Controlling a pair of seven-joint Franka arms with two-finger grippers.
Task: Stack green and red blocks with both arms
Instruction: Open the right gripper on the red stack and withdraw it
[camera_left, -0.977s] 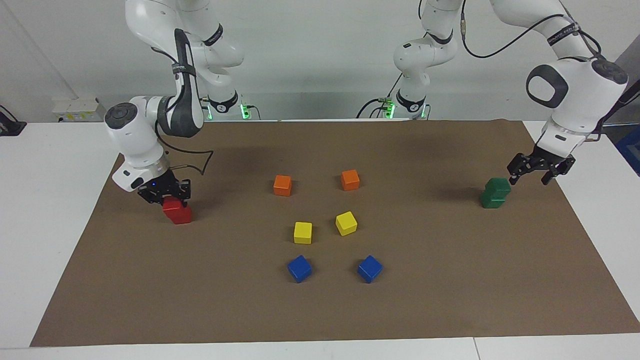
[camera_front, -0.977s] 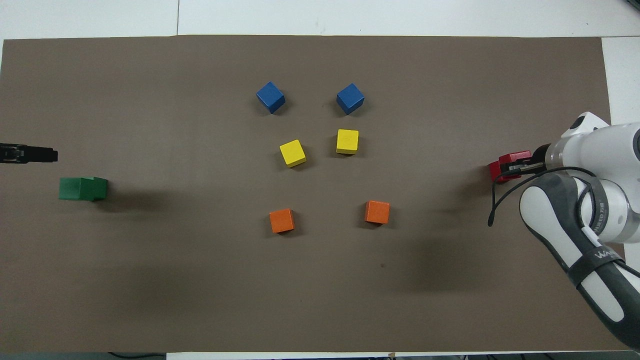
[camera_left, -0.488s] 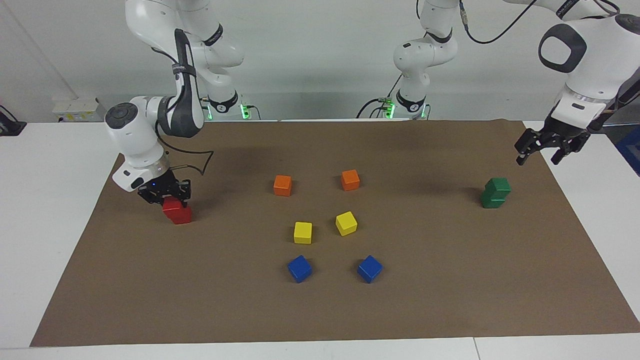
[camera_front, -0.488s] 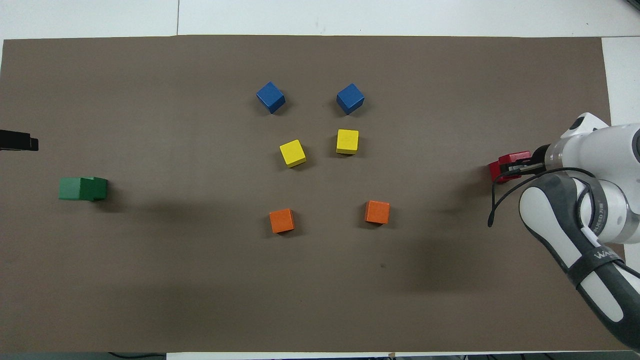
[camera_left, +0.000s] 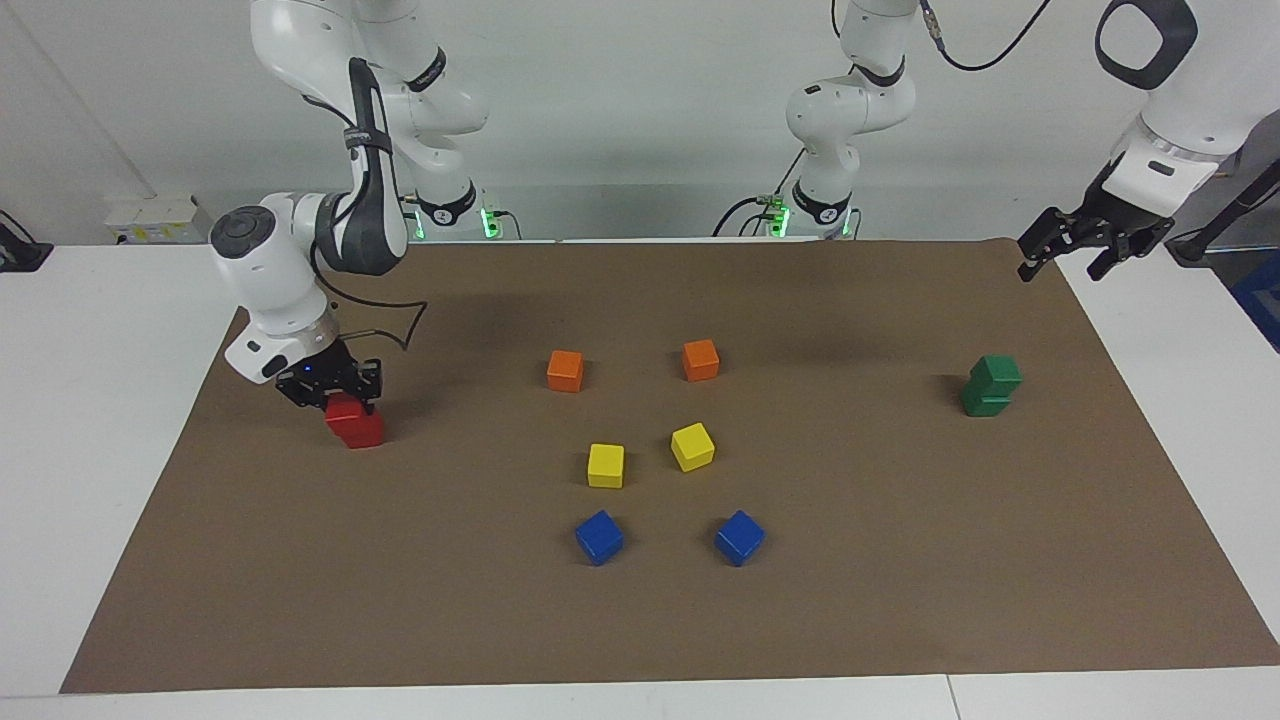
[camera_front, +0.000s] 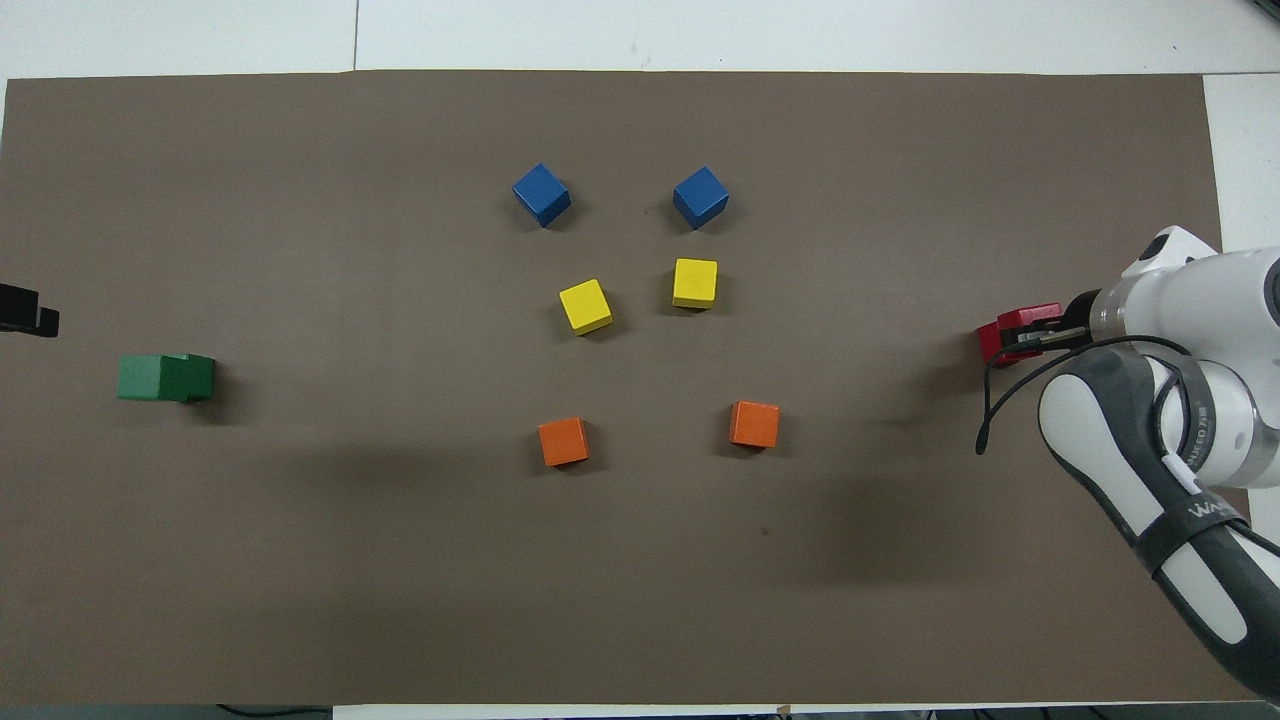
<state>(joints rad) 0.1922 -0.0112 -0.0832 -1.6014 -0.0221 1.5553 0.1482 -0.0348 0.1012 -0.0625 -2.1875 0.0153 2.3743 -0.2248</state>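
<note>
Two dark green blocks stand stacked, the upper one shifted a little on the lower one, at the left arm's end of the mat; the stack shows in the overhead view. My left gripper is open and empty, raised high above the middle of the mat's edge at the left arm's end; only its tip shows in the overhead view. Two red blocks are stacked at the right arm's end: the upper one rests on the lower one. My right gripper is low and shut on the upper red block.
A brown mat covers the table. In its middle lie two orange cubes, two yellow cubes and two blue cubes, the orange nearest the robots.
My left gripper has risen from just above the green stack and drawn back toward its base. The right gripper and both stacks have not moved.
</note>
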